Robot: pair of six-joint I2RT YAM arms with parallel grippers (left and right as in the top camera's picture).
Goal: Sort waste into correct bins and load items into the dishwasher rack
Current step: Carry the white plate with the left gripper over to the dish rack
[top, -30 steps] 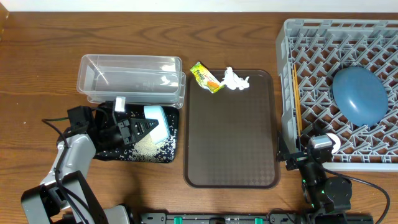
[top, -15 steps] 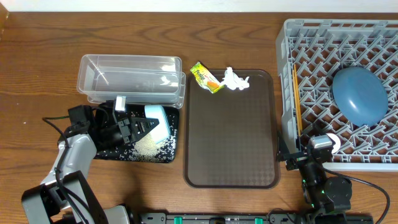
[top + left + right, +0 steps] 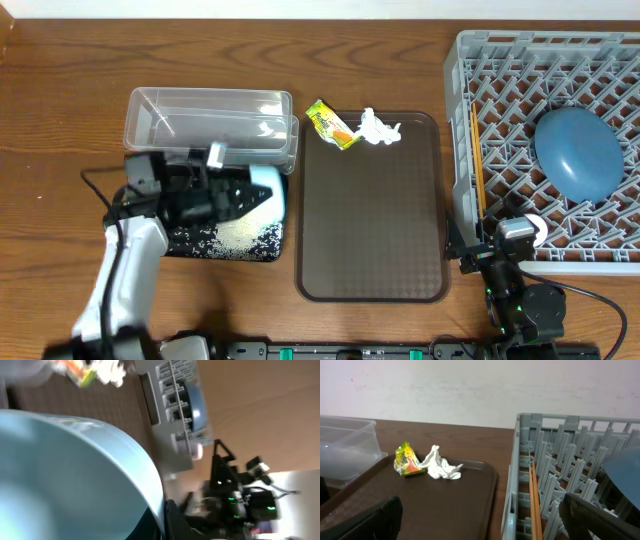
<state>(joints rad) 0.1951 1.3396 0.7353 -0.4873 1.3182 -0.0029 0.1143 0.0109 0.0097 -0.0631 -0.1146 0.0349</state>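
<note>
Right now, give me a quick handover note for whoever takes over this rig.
Left gripper: shut on the pale mint bowl, tipped on edge over the black tray, which holds rice.
Right gripper: open, parked at the near-left corner of the rack.
Done: blue bowl-plate and chopsticks in the rack.
Left: rack the bowl; bin the wrapper and tissue, both at the brown tray's far edge. Clear tub sits behind the black tray.

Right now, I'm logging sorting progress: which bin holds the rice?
The black tray, speckled with rice grains; the clear tub behind it looks empty.
</note>
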